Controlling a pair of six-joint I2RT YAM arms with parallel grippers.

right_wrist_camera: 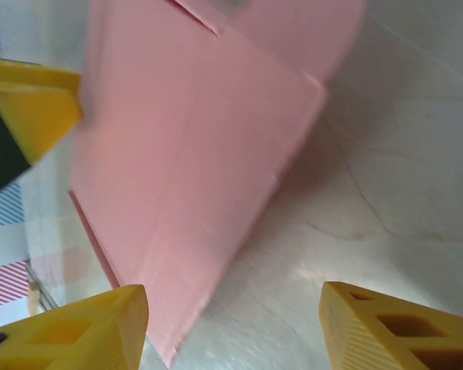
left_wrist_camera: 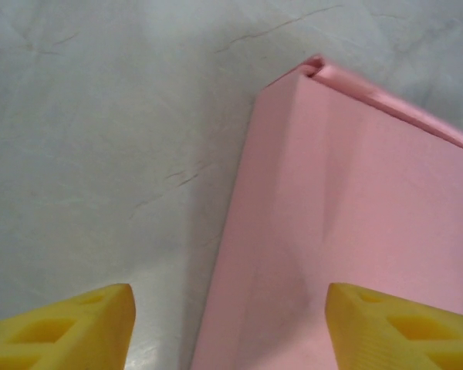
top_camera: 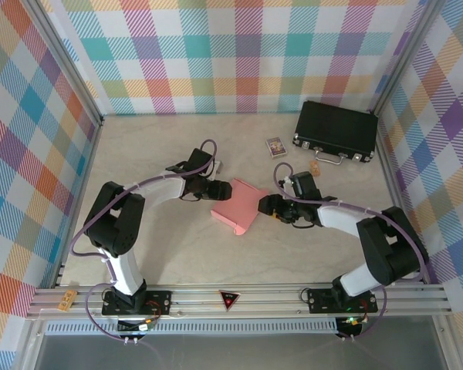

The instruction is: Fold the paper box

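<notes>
Cardboard, salmon-pink, thin and unprinted, makes up the paper box (top_camera: 239,206), which lies near the middle of the pale marbled table (top_camera: 154,154), between the two arms. From above it reads as a flattish, partly folded piece with a raised lip along its near-left edge. The left wrist view shows faint creases across a broad panel and a folded-over strip at the far corner. The right wrist view shows a rounded flap at one end.

There is one paper box. Two grippers flank it. The left gripper (top_camera: 216,189) sits at the box's far-left side, its yellow fingers (left_wrist_camera: 62,327) spread wide with the box edge running between them and nothing clamped. The right gripper (top_camera: 266,206) sits at the box's right edge, jaws likewise wide apart and holding nothing.

Farther back on the right lie one black hard case (top_camera: 336,131) and, just left of it, one small printed card (top_camera: 275,146).
</notes>
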